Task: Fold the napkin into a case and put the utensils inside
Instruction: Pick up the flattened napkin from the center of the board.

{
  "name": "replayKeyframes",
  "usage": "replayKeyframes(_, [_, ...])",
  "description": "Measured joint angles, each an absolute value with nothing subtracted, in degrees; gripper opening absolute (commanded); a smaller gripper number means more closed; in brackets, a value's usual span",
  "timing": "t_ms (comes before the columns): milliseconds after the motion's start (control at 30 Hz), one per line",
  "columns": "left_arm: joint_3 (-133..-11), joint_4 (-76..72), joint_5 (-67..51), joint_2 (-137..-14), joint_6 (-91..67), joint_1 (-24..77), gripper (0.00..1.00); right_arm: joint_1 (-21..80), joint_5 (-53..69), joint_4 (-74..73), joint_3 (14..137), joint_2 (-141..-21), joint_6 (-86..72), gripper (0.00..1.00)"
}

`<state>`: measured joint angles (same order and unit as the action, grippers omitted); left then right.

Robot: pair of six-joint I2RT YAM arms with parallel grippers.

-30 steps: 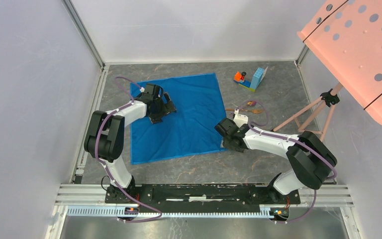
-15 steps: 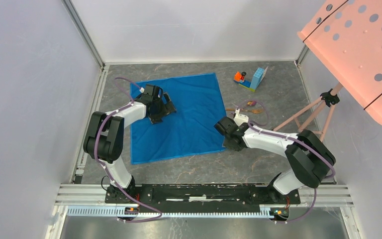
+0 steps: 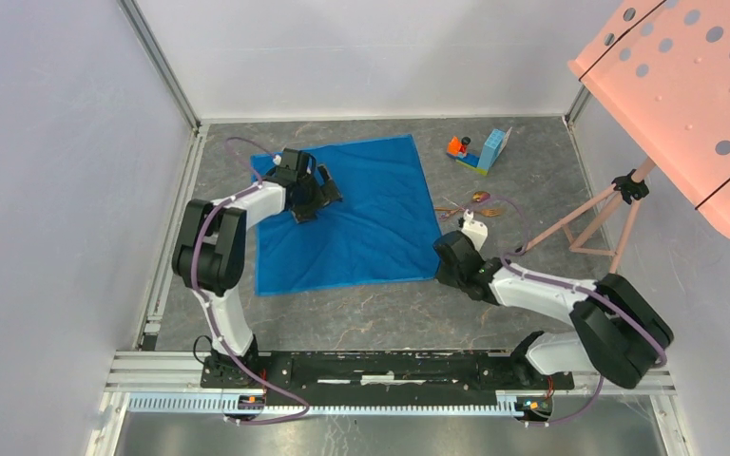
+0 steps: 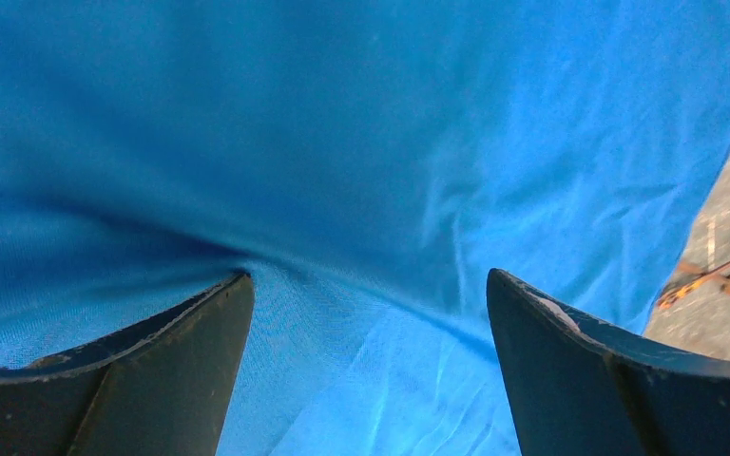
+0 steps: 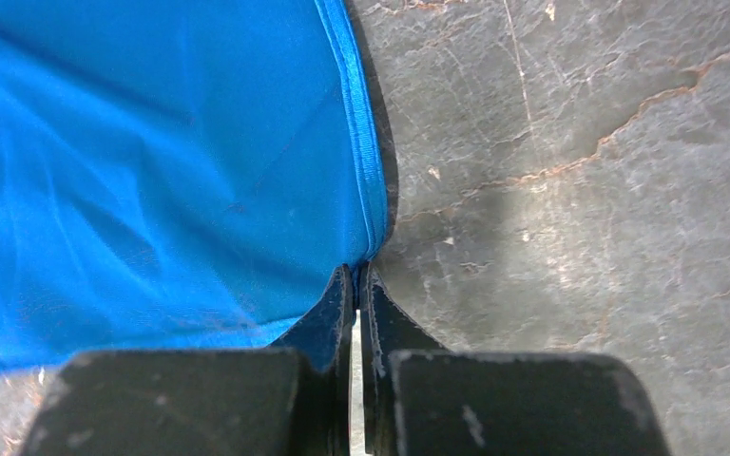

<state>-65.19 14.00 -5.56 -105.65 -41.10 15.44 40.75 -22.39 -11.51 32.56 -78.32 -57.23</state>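
Blue napkin (image 3: 371, 218) shifted rightward, right jaws clenched on its near corner, left jaws released.

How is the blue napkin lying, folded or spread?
Spread: the napkin lies as one open, roughly square sheet, with no fold across it.

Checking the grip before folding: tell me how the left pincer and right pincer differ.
The left pincer is open, fingers wide apart; the right pincer is shut. The right pincer pinches the napkin at its hemmed near-right corner; the left pincer grips nothing, cloth lying between its fingers. The left pincer is over the napkin's far-left part; the right pincer sits at its edge beside the grey table. Both have dark fingers.
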Motion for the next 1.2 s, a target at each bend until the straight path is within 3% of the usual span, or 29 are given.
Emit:
replayKeyframes(233, [-77.2,17.2,-6.4,-113.5,-39.7,15.1,1.00,38.2,-19.6,2.1,23.6,-69.2,-44.2,0.00])
replayKeyframes(400, [-71.2,26.3,-3.9,-102.9,-37.8,15.1,0.99,37.2,-19.6,6.8,23.6,-66.3,-37.5,0.00])
replayKeyframes(600, [-56.2,40.4,4.2,-77.3,-43.2,15.1,0.81,37.2,-19.5,9.6,23.6,-66.0,-33.0,0.00])
replayKeyframes(767, [-44.1,52.0,10.5,-67.6,-53.3,14.2,0.61,37.1,-18.8,10.2,24.1,-67.7,-31.5,0.00])
replayKeyframes(867, [-42.4,56.2,13.1,-66.9,-56.9,10.9,0.56,37.1,-17.5,10.3,24.2,-68.3,-31.4,0.00])
replayKeyframes(1200, [-42.8,55.9,14.1,-73.3,-59.9,8.1,0.57,37.1,-17.0,10.7,24.2,-67.0,-30.8,0.00])
